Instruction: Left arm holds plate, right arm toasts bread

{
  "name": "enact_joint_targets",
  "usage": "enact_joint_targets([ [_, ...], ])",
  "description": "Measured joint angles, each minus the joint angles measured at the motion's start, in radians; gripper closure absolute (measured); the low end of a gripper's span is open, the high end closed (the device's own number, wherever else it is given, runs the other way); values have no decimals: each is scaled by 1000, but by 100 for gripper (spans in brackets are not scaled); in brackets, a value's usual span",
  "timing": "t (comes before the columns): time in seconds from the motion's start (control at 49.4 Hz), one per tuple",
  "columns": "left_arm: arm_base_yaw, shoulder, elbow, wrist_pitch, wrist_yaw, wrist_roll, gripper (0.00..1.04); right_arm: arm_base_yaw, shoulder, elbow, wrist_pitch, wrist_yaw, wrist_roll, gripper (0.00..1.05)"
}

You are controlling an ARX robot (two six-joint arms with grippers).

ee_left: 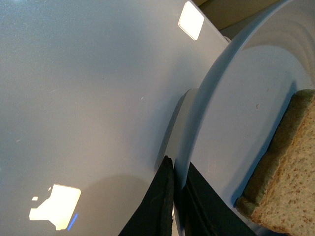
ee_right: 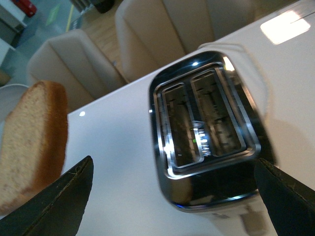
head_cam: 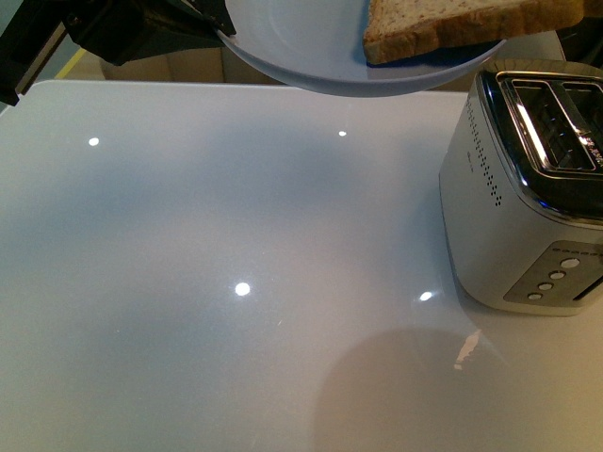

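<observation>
Front view: the left end effector, black and angular, reaches in from the far left and clamps the left rim of the pale blue-grey plate, which hangs in the air above the far side of the white counter. The bread, a single brown-crusted slice, lies on the right part of the plate, its edge overhanging the rim. A silver two-slot toaster stands on the right of the counter, just below and to the right of the plate, with its slots facing up and its buttons on the near face. The plate's round shadow falls on the near counter.

Left wrist view: the two black jaws are closed to a thin gap with the plate's rim pinched between them, one jaw above the rim and one below. The bread rests on the plate's surface well away from the jaws, not touching them. The glossy counter lies beneath.

Right wrist view: the right end effector is spread wide, its two dark fingers far apart and holding nothing. The toaster sits on the counter between and beyond them, both slots empty. The bread shows beside one finger, not touching it. Beige chairs stand past the counter's far edge.
</observation>
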Motion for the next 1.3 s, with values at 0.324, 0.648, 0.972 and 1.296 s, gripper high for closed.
enact_joint_targets([
  [0.324, 0, 0, 0, 0, 0, 0, 102, 226, 275, 171, 137, 57, 236, 9],
  [0.648, 0, 0, 0, 0, 0, 0, 102, 266, 348, 177, 200, 29, 320, 9],
  [0.972, 0, 0, 0, 0, 0, -1, 102, 274, 376, 182, 221, 19, 365, 65],
  [1.296, 0, 0, 0, 0, 2, -4, 102, 251, 238, 187, 188, 32, 355, 101],
])
